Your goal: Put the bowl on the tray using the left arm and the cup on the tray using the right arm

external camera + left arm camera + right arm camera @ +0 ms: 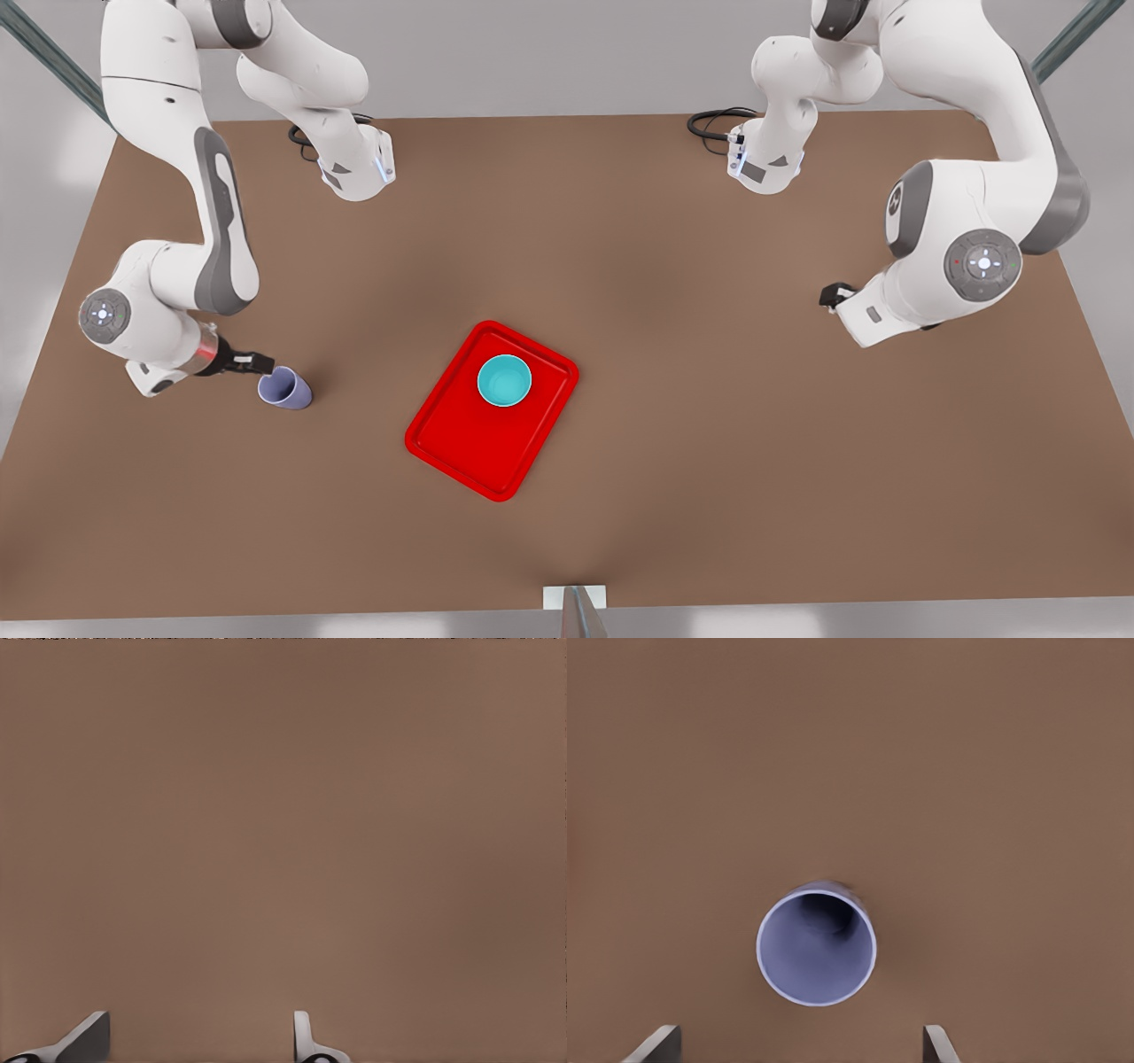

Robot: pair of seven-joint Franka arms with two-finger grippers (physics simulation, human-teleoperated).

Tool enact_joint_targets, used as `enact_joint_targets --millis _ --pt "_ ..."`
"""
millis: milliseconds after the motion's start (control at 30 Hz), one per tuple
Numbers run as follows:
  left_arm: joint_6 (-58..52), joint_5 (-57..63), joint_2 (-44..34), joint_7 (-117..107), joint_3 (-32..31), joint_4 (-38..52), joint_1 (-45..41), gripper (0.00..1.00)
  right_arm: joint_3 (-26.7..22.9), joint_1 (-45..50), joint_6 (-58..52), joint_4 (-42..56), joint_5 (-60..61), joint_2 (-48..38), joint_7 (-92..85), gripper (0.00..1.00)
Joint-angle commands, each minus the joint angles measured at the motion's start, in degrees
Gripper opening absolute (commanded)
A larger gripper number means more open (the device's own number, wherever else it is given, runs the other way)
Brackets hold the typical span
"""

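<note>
The cup (285,388) stands upright on the brown table (673,372), well off the tray toward the front view's left, and the right gripper (262,361) hangs just beside it, not touching. In the right wrist view the right gripper (802,1047) has its two fingertips (656,1043) spread wide, and the cup (817,945) sits ahead of them, its open lavender mouth facing the camera, outside the gap between them. The arm carrying this gripper reaches in from the front view's left edge.

The left gripper (834,295) waits at the front view's right, above bare table and well apart from everything else. In the left wrist view the left gripper (199,1045) shows both fingertips (306,1038) set apart with nothing between them, only the table (283,833) beyond.

The bowl (504,380) rests upright inside the red tray (461,443), in the half farther from the camera. The tray lies askew near the middle of the table.
</note>
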Motion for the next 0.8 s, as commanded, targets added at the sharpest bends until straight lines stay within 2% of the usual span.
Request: enact_joint_targets --millis 0,200,500,533,667,733,767 --pt "0.0 -0.6 0.0 0.1 0.0 0.0 0.0 1.00 0.0 -0.4 0.4 0.1 0.0 0.8 0.0 1.00" --pt "-0.1 -0.5 -0.2 0.2 0.0 0.0 0.0 1.00 0.5 -2.4 5.9 0.1 1.6 7.5 -3.8 1.00" --pt "-0.3 -0.5 -0.5 0.3 0.0 0.0 0.0 1.00 0.8 -4.3 6.0 -1.5 1.7 8.9 -5.4 1.00" --pt "-0.3 -0.5 -0.5 0.3 0.0 0.0 0.0 1.00 0.9 -4.1 5.9 -1.6 1.6 9.0 -5.5 0.93" --pt "-0.3 -0.5 -0.5 0.3 -0.1 0.0 0.0 1.00 1.0 -3.3 5.0 -1.6 1.4 10.8 -5.5 0.90" --pt "-0.3 -0.5 -0.5 0.3 0.0 0.0 0.0 1.00 1.1 -3.3 5.1 -1.3 1.4 11.5 -5.5 0.40" --pt "-0.3 -0.5 -0.5 0.3 0.0 0.0 0.0 1.00 1.1 -3.3 5.7 -1.2 1.4 11.5 -5.5 0.31"
